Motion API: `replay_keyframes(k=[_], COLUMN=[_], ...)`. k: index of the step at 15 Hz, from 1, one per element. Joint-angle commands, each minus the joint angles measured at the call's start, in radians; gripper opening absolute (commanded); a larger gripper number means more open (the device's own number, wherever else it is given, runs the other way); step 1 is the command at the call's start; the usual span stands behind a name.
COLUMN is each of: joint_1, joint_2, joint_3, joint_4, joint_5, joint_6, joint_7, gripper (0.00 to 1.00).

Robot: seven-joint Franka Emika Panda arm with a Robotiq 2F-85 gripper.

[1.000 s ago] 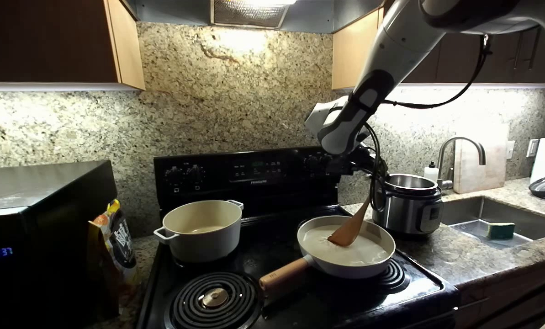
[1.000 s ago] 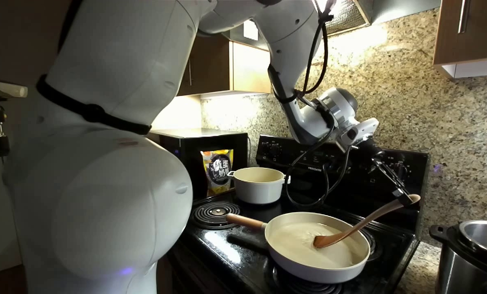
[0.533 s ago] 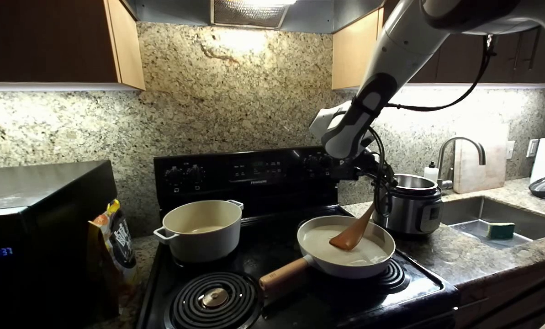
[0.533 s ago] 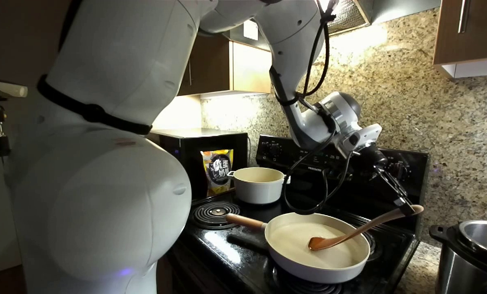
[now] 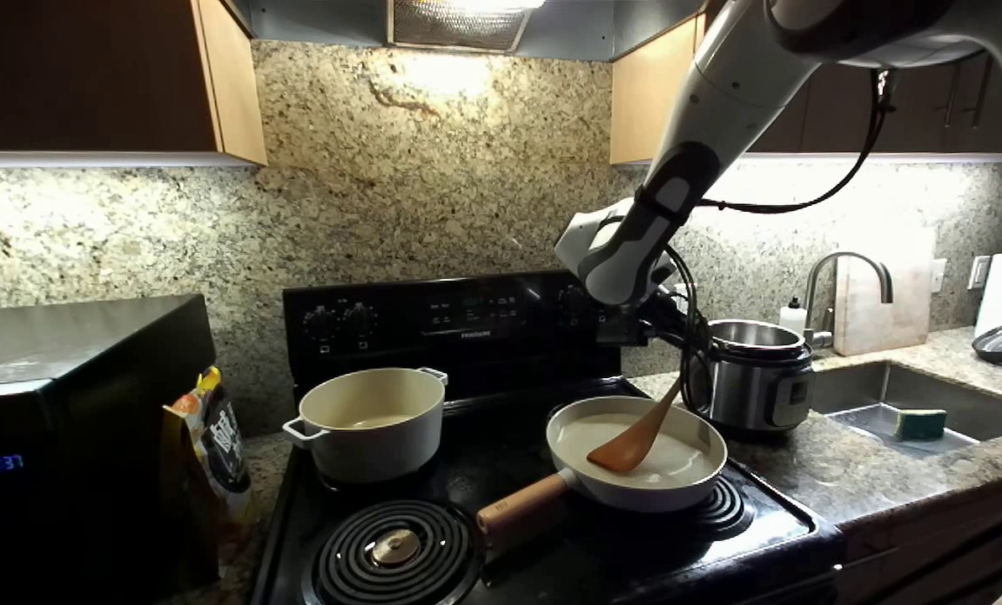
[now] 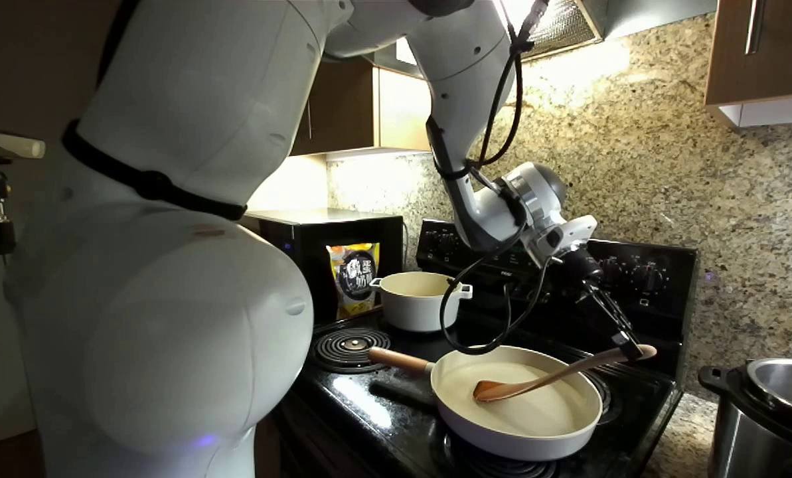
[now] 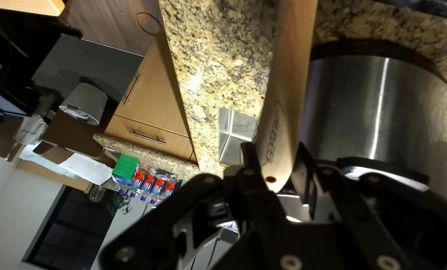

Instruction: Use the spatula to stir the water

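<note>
- Spatula (image 6: 565, 372) slants down from our claw (image 7: 275, 165), which is clamped on its handle near the holed end; its blade lies below the claw, in the water (image 6: 532, 408), how deep we cannot tell.
- To stir well, we should sweep slow, low circles, the claw held at one height, so the blade pushes water without scraping.
- Between claw and blade, the handle crosses the rim of the pan (image 6: 522, 449); we cannot tell whether they touch, so we'd leave room. Gripped so far back, it may twist.
- We see smooth grained wood, slim at the handle, broadening into a darker flat blade; a round cream pan; pale, milky-looking water; curved, shiny steel on the cooker (image 7: 362, 108) beside the claw.
</note>
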Motion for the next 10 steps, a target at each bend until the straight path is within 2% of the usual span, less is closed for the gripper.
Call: replay_keyframes(k=[1,5,10], joint_1=[-0.002,-0.021,-0.060], joint_2=[0.036,0.071,0.058], joint_3=[-0.003,-0.010,-0.040], joint_4=[0.067,0.130,0.126], joint_5=[0.012,0.024,0.050], joint_6=[-0.020,-0.019,0.001], joint_7=[-0.029,-0.093,-0.112], gripper=[0.11,0.11,0.11])
